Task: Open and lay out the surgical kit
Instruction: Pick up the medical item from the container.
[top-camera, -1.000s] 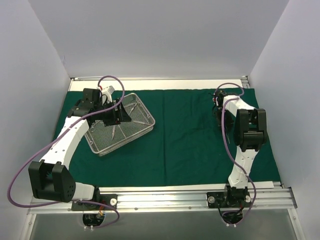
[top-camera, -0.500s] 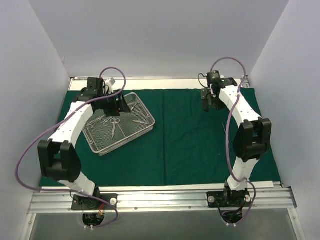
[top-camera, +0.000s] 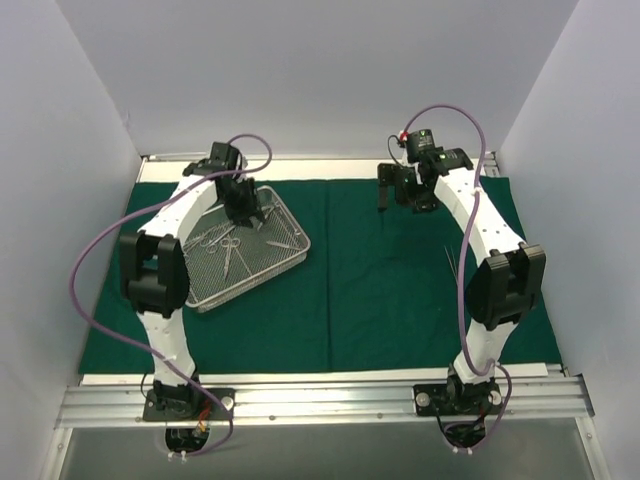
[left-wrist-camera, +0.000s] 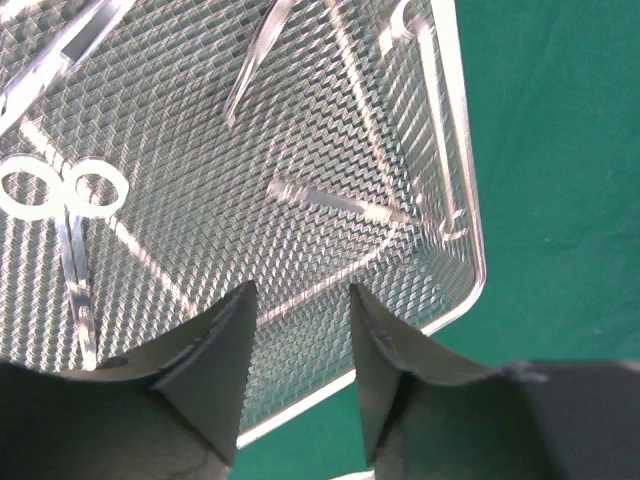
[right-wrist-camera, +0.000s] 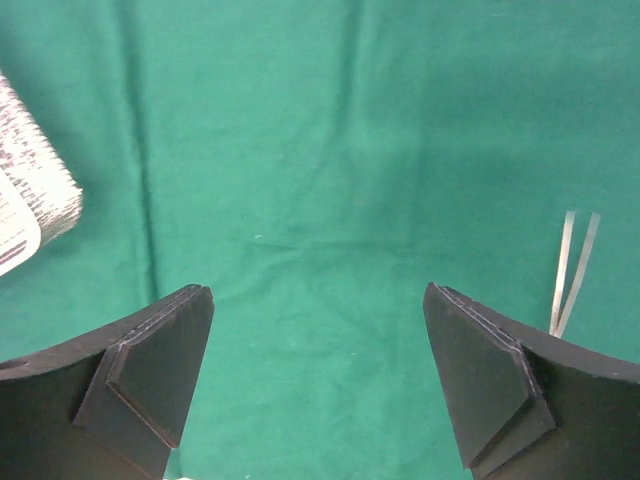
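Note:
The dark green cloth (top-camera: 380, 290) lies spread flat over the table. On its left part sits the silver wire-mesh tray (top-camera: 215, 285), holding ring-handled scissors (left-wrist-camera: 62, 192), tweezers (left-wrist-camera: 255, 62) and a short slender steel piece (left-wrist-camera: 330, 201). My left gripper (top-camera: 250, 212) hangs over the tray's far corner. Its jaws stand partly open with nothing between them (left-wrist-camera: 300, 300). My right gripper (top-camera: 395, 195) hovers wide open and empty over bare cloth (right-wrist-camera: 318, 300) at the far middle. A second pair of tweezers (top-camera: 452, 262) lies on the cloth to its right (right-wrist-camera: 572, 270).
White walls close in the left, back and right sides. A metal rail (top-camera: 330, 395) with both arm bases runs along the near edge. The tray's corner (right-wrist-camera: 30, 200) shows at the left edge of the right wrist view.
The right gripper opened, left the tweezers on the cloth and moved left toward the far middle. The left arm swung to the tray's far corner and its jaws narrowed.

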